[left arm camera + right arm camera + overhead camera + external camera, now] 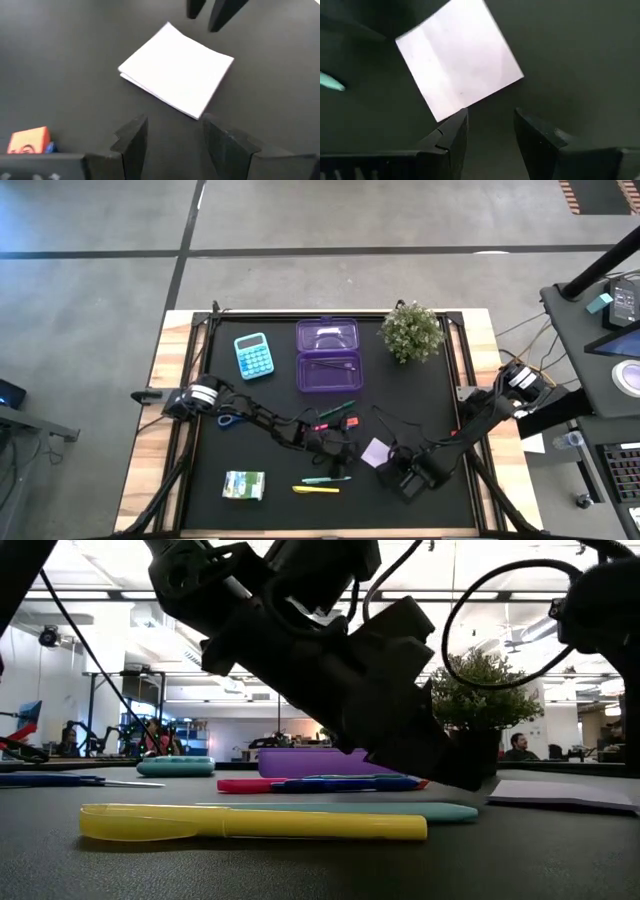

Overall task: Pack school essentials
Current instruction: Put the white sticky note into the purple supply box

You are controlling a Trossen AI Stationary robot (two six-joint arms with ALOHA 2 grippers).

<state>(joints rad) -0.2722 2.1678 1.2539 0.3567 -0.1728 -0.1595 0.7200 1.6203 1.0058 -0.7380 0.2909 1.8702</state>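
So now I am seeing both arms reaching to the middle-front of the black table (pixel 200 480), and both are pointing at the white square pad (pixel 375 452). The left gripper (pixel 172 132) is coming in from the left side, fingers standing open w/ nothing between them, and the pad (pixel 176 67) is lying flat just ahead of its tips, not touched. The right gripper (pixel 490 125) is coming from the right side, its jaws are apart too and holding nothing; the pad (pixel 457 62) is sitting just beyond the fingertips, one finger (pixel 451 132) is overlapping a pad edge in that view, but contact I cannot tell. The purple box (pixel 327 355) is standing open at the back-centre w/ one slim thing inside, the teal calculator (pixel 253 355) beside it on the left, the potted plant (pixel 412 330) on the right. The blue-handled scissors (pixel 229 420) are lying near the left arm. The green pen (pixel 338 409) is lying just in front of the box. The pink pen (pixel 300 784) is lying behind the teal pen (pixel 400 809) and the yellow marker (pixel 250 824), both near the front edge. The green-and-white packet (pixel 244 485) is lying front-left, well apart from the pad.
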